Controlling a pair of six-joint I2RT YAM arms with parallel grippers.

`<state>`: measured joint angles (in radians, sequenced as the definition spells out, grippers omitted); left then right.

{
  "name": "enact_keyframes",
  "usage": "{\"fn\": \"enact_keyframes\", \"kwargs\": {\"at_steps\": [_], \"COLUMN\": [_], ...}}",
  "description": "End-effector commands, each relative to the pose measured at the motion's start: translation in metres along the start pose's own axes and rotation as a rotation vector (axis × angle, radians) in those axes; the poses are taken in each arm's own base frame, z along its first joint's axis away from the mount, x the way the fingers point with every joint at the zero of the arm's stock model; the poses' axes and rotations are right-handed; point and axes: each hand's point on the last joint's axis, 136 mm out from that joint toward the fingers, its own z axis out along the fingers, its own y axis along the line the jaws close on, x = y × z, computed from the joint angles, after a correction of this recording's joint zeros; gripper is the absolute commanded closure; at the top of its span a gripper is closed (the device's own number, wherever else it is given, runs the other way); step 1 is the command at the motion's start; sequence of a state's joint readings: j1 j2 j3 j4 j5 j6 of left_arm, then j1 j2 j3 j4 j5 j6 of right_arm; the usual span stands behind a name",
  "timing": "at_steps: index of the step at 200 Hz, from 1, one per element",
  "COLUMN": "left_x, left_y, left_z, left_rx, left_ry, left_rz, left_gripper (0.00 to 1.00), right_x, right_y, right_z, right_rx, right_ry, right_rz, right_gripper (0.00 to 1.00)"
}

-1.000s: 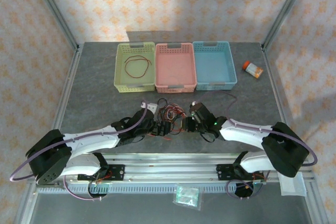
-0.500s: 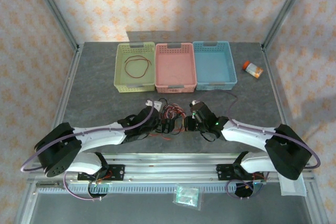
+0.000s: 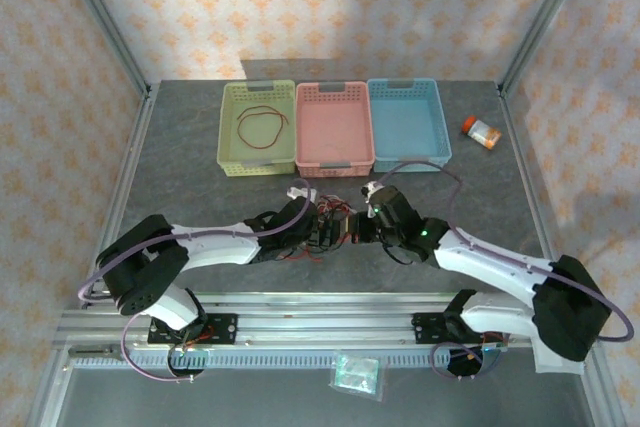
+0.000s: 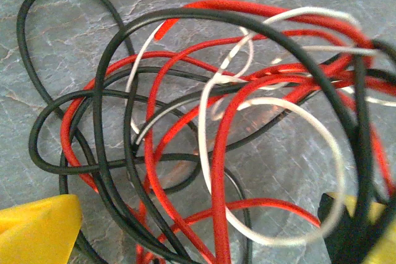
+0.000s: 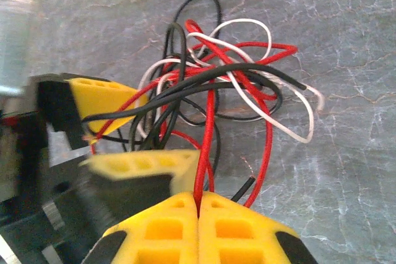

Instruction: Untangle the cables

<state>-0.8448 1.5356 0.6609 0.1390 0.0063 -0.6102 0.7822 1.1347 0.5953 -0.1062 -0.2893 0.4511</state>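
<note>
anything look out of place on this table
An orange bottle lies tipped on its side right of the blue basket, well apart from the tangled cables; it seems unrelated to the cable work.

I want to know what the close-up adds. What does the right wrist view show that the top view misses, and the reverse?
Right wrist view adds: the right gripper with jaws shut on a red cable. Top view adds: a green basket holding a red loop, a pink basket, a blue basket, an orange bottle. Both: the tangled cables on the table.
</note>
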Motion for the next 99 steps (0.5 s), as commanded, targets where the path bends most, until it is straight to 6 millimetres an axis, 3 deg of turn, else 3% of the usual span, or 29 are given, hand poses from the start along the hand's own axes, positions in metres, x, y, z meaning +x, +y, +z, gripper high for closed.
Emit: {"fn": "enact_keyframes", "kwargs": {"at_steps": [1,99], "left_x": [-0.019,-0.01], "left_y": [0.0,0.018], "left_z": [0.001,0.003], "left_rx": [-0.037,-0.11], "left_ry": [-0.078,-0.077], "left_rz": [-0.069,-0.097], "left_gripper": [0.01,0.01], "right_x": [-0.014,-0.047], "right_y": [0.015,0.048], "right_z": [-0.015,-0.058], "right_rx": [-0.038,-0.09], "right_ry": [-0.025,-0.096], "right_rz": [-0.037,-0.125], "right_gripper": [1.0,1.0]}}
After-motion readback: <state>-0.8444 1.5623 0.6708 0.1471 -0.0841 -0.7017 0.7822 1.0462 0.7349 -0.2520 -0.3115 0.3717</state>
